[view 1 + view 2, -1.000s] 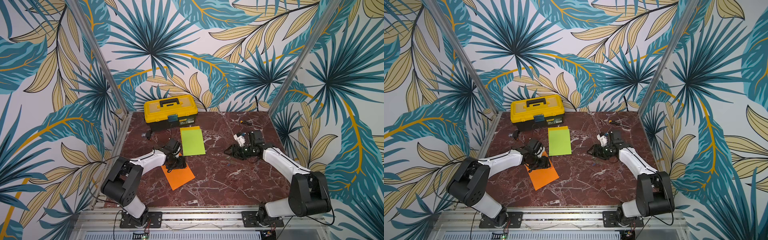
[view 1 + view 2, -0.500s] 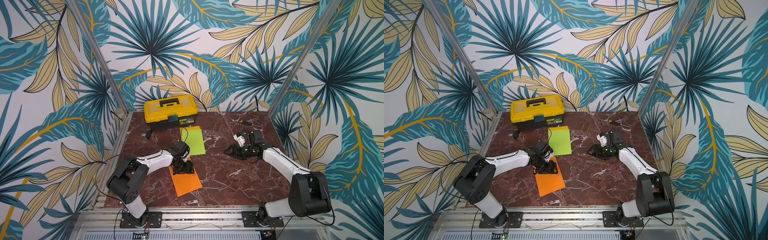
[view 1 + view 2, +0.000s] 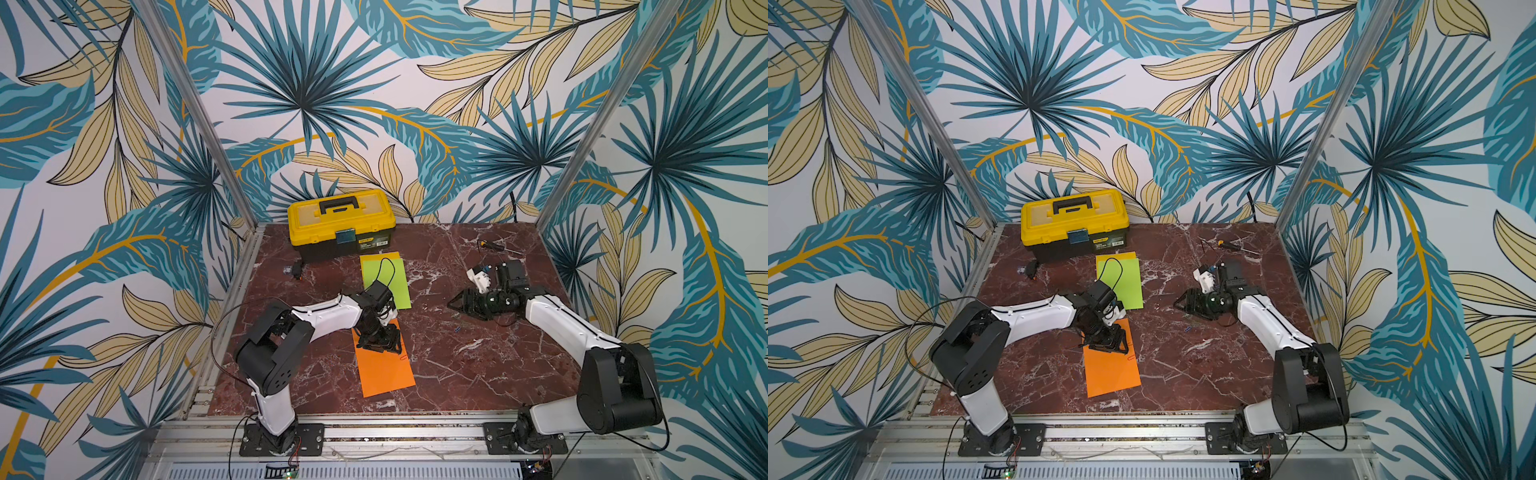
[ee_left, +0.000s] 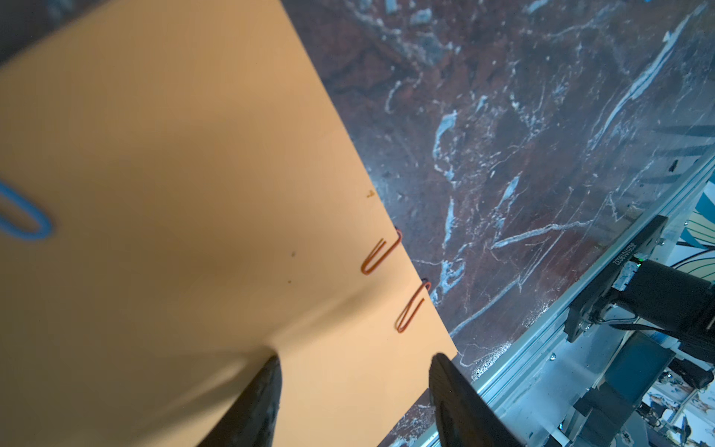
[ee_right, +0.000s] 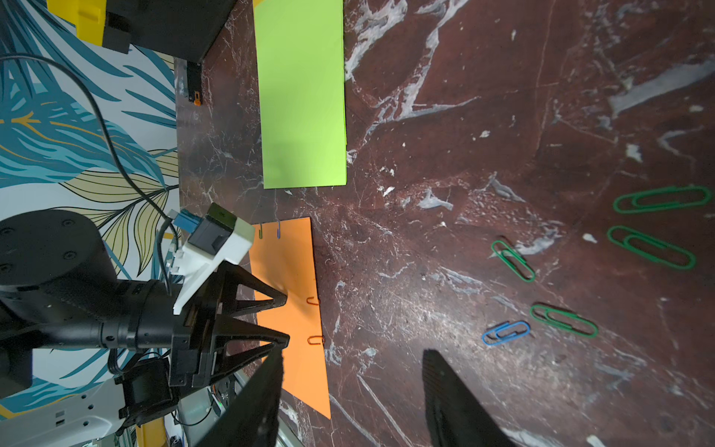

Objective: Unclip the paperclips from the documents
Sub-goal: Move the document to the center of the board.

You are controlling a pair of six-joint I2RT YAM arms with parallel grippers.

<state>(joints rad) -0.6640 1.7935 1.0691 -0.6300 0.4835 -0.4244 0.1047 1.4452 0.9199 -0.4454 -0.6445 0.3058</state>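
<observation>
The orange document [image 3: 384, 368] lies on the marble near the front, with two red paperclips [image 4: 381, 255] [image 4: 414, 307] on one long edge and a blue paperclip [image 4: 23, 216] on another edge. My left gripper [image 3: 386, 340] is open, and its fingertips [image 4: 271, 367] rest on this sheet, which creases under them. The lime green document [image 3: 386, 278] lies further back on top of the yellow document [image 3: 374, 255]. My right gripper [image 3: 461, 301] is open over bare marble with nothing between its fingers. Several loose green paperclips [image 5: 512, 259] and a blue one [image 5: 505, 333] lie near it.
A yellow-and-black toolbox [image 3: 340, 222] stands at the back against the wall. A small screwdriver [image 3: 492, 245] lies at the back right. A small black object [image 3: 296, 271] sits near the left rail. An aluminium rail [image 3: 374, 428] runs along the front edge.
My left gripper has moved right and towards the front, dragging the orange sheet with it and turning it. The right arm has not moved.
</observation>
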